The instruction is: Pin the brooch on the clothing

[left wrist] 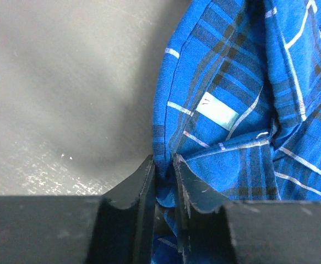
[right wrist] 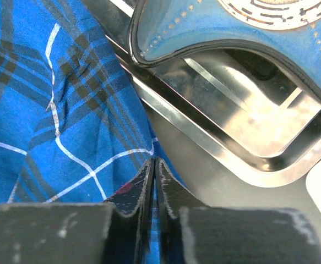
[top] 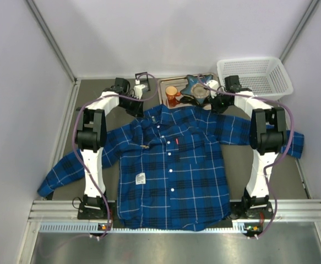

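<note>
Tabletop [top: 292, 179] dark grey (shirt [top: 171, 176] spread across) | walls [top: 166, 33] pale lilac

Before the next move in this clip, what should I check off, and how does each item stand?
1. Grip of left gripper on shirt: ok, closed on a fold at the shoulder edge.
2. Grip of right gripper: ok, closed on the shirt's edge.
3. Shirt spread front up: ok, buttons showing.
4. Location of brooch: cannot tell; a tiny pale speck below the collar may be it.
5. Right gripper clear of metal tray: ok, tray close but apart.
</note>
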Controlling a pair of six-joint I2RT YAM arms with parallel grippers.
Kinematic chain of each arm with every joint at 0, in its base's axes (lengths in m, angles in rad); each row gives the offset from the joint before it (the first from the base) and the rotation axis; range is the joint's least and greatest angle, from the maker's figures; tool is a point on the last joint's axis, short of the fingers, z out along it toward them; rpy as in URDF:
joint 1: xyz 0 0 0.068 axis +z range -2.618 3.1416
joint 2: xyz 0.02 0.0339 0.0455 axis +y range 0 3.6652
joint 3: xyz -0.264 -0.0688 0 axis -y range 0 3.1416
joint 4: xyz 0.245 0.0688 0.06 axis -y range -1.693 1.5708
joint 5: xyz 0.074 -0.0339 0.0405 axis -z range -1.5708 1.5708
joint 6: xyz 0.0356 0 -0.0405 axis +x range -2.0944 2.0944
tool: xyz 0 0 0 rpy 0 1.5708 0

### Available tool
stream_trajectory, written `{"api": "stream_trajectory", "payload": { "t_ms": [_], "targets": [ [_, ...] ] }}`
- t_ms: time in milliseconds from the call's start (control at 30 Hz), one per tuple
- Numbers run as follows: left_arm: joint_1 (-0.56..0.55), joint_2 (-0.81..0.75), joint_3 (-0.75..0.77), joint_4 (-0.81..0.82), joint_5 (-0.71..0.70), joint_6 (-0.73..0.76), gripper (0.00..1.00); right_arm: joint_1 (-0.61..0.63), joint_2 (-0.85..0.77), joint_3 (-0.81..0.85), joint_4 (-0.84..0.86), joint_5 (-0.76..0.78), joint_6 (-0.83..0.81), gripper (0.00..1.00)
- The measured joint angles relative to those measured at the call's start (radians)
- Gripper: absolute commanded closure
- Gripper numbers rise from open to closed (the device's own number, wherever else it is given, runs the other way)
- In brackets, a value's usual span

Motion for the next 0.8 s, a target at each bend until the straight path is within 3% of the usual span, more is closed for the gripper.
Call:
{"api": "stream_trajectory", "payload": {
  "t_ms": [100,267,633,800],
  "targets": [
    [0.0,0.002,0.011,-0.002,0.002,0.005,0.93,0.0,0.009,0.01,-0.008,-0.002,0.0,1.0],
    [0.0,0.002,0.012,-0.002,0.017,0.016,1.0,0.0,0.013,0.011,-0.019,-0.002,-0.002,1.0],
    [-0.002,-0.002,0.012,0.018,0.022,0.051,1.0,-0.001,-0.015,-0.034,0.047,0.013,0.007,1.0],
    [-0.009,-0.071,-0.052,0.117,0.018,0.08,1.0,-0.007,-0.095,-0.117,0.113,0.017,0.034,1.0]
  ]
}}
